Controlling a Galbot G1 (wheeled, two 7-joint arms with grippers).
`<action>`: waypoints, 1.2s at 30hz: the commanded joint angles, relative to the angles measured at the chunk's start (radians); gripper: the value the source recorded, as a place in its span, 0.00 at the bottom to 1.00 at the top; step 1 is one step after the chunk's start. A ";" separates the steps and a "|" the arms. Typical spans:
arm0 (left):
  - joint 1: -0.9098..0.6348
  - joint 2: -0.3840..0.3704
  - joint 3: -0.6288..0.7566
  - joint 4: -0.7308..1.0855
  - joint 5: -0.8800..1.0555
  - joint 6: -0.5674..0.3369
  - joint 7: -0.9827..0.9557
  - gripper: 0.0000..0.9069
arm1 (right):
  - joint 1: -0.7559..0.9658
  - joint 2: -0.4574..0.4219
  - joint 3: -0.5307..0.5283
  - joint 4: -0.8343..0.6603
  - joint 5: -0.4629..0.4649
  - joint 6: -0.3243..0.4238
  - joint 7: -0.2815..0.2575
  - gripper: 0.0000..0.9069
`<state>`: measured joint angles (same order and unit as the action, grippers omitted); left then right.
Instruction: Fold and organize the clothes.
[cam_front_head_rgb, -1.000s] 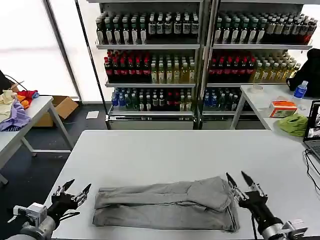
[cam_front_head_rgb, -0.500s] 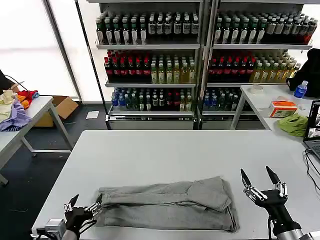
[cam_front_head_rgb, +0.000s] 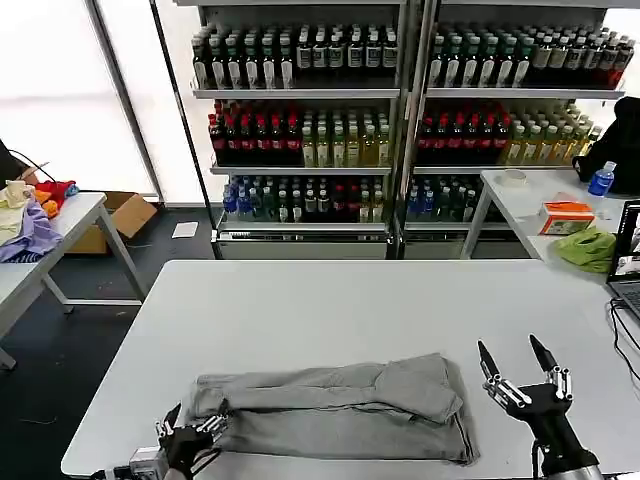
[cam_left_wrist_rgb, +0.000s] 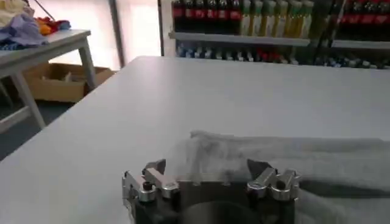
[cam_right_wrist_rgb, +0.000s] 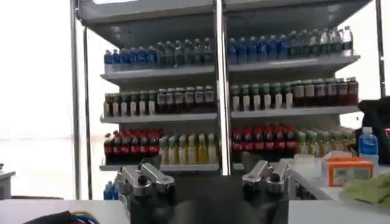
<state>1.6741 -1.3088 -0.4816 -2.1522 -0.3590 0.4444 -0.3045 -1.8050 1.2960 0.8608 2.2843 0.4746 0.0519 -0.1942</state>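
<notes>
One of the clothes, a grey shirt (cam_front_head_rgb: 340, 410), lies folded into a long band across the near part of the white table (cam_front_head_rgb: 350, 300). My left gripper (cam_front_head_rgb: 195, 425) sits low at the table's front edge, against the shirt's left end. Its fingers are open, and in the left wrist view the left gripper (cam_left_wrist_rgb: 207, 169) has the grey shirt (cam_left_wrist_rgb: 286, 158) edge lying between and just ahead of them. My right gripper (cam_front_head_rgb: 512, 352) hovers open to the right of the shirt, fingertips pointing level and clear of the cloth. The right wrist view has the right gripper (cam_right_wrist_rgb: 204, 169) facing the shelves with nothing between its fingers.
A laptop (cam_front_head_rgb: 627, 262) and its cable lie at the table's right edge. Bottle shelves (cam_front_head_rgb: 400, 130) stand behind. A side table on the left carries coloured cloths (cam_front_head_rgb: 30, 232). The right back table holds a green cloth (cam_front_head_rgb: 590, 248) and an orange box (cam_front_head_rgb: 566, 215).
My left gripper has slid right along the front edge until it reached the shirt's left end. My right gripper drew away from the shirt's right end, then stayed almost still.
</notes>
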 joint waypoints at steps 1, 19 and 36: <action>-0.001 -0.037 0.037 0.051 0.034 -0.029 -0.023 0.33 | -0.004 0.001 -0.008 0.001 0.026 0.014 -0.010 1.00; -0.007 -0.049 0.038 0.022 0.004 -0.068 0.028 0.01 | 0.000 -0.003 -0.009 0.001 0.043 0.007 0.002 1.00; -0.130 0.186 -0.481 0.131 -0.275 -0.036 0.138 0.01 | 0.012 -0.010 -0.014 0.004 0.054 0.003 0.027 1.00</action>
<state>1.6035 -1.2827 -0.6106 -2.1108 -0.4763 0.4011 -0.2512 -1.7931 1.2870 0.8477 2.2873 0.5246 0.0557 -0.1716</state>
